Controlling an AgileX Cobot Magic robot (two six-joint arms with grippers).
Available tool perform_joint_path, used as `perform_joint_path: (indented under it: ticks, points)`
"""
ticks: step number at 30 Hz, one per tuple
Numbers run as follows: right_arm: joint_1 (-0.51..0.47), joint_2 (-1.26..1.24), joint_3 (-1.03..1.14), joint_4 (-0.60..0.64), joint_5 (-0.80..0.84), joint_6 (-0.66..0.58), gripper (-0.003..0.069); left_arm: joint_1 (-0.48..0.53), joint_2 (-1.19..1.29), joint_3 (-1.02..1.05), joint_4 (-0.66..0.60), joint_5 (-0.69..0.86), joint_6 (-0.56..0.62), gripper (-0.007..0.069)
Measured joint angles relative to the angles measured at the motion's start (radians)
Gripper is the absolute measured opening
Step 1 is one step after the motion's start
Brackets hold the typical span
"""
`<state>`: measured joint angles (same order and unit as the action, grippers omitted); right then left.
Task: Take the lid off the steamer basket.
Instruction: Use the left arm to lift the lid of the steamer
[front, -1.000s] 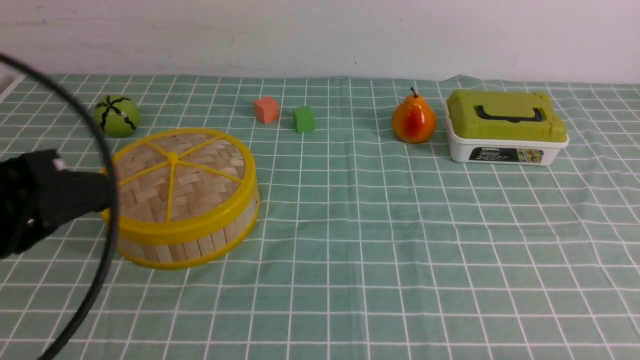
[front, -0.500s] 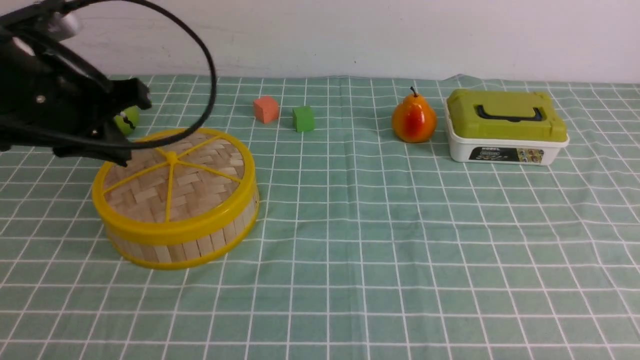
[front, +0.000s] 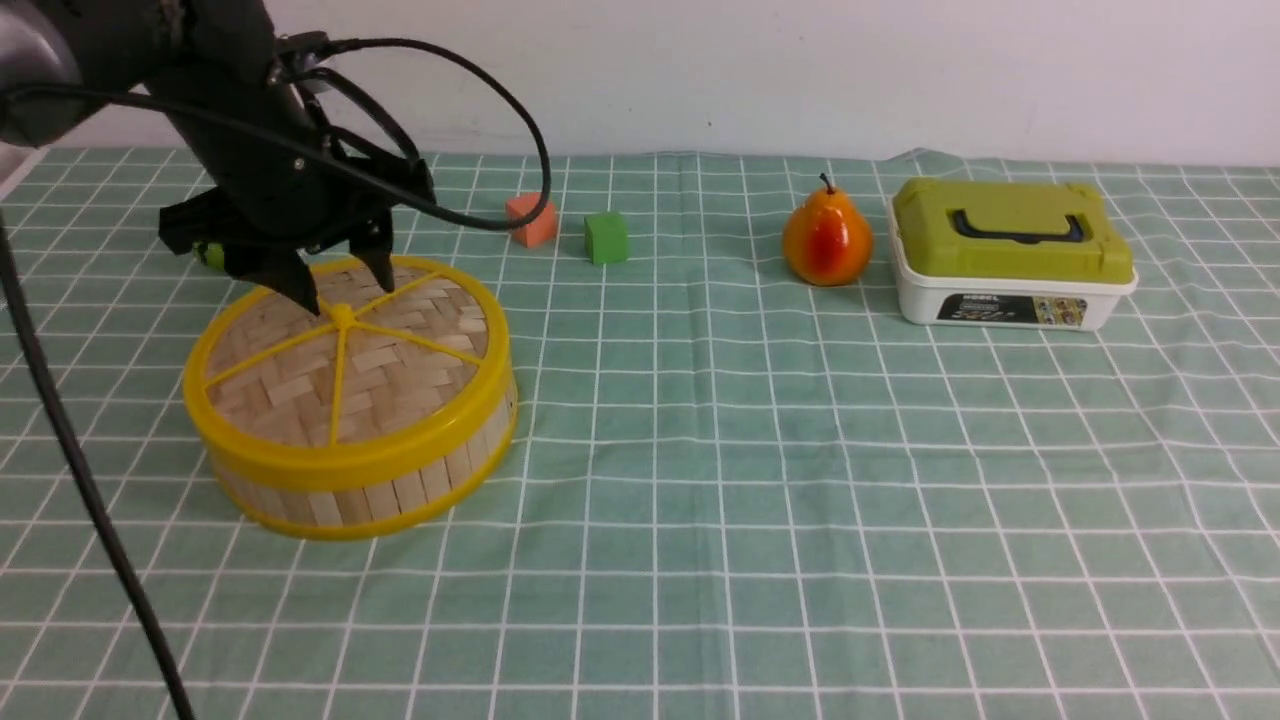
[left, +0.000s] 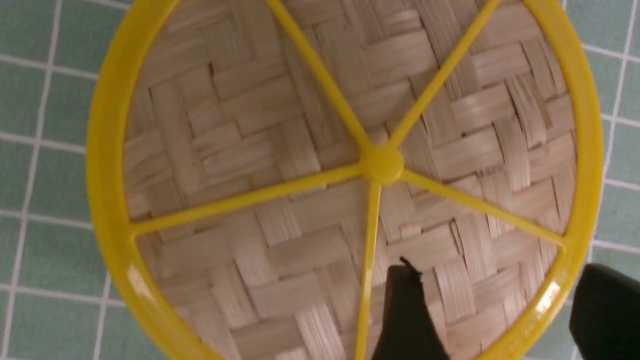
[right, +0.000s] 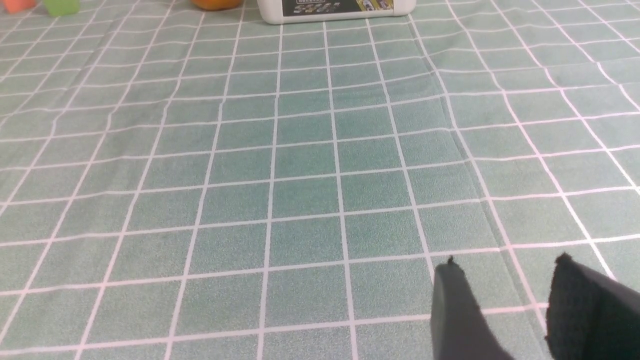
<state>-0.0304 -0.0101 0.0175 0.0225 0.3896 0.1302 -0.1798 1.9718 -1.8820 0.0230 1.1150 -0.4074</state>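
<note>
The lid (front: 345, 350), a woven-bamboo disc with a yellow rim and spokes, sits on the steamer basket (front: 400, 490) at the left of the table. My left gripper (front: 342, 285) hangs open just above the lid's far side. In the left wrist view the lid (left: 300, 150) fills the frame. My left gripper (left: 500, 270) has both fingers above the weave, inside the rim. It holds nothing. My right gripper (right: 506, 265) is open and empty above bare cloth; it is out of the front view.
A green striped ball (front: 208, 255) is mostly hidden behind my left arm. An orange cube (front: 532, 222), a green cube (front: 607, 238), a pear (front: 827, 240) and a white box with an olive-green lid (front: 1010, 255) stand along the back. A black cable (front: 60, 430) hangs at the left.
My left arm has swung down from the near left and across to the basket's far side; its open gripper now points down over the lid. The lid and basket have not moved.
</note>
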Motion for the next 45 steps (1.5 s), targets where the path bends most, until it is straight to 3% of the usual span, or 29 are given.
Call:
perform_joint_path:
  ticks: [9, 45]
  points:
    - [0.0, 0.0, 0.0, 0.0, 0.0, 0.0, 0.0242, 0.0, 0.152, -0.122, 0.111, 0.082, 0.021, 0.0415]
    - [0.0, 0.0, 0.0, 0.0, 0.0, 0.0, 0.0242, 0.0, 0.193, -0.141, 0.127, 0.041, 0.021, 0.0239]
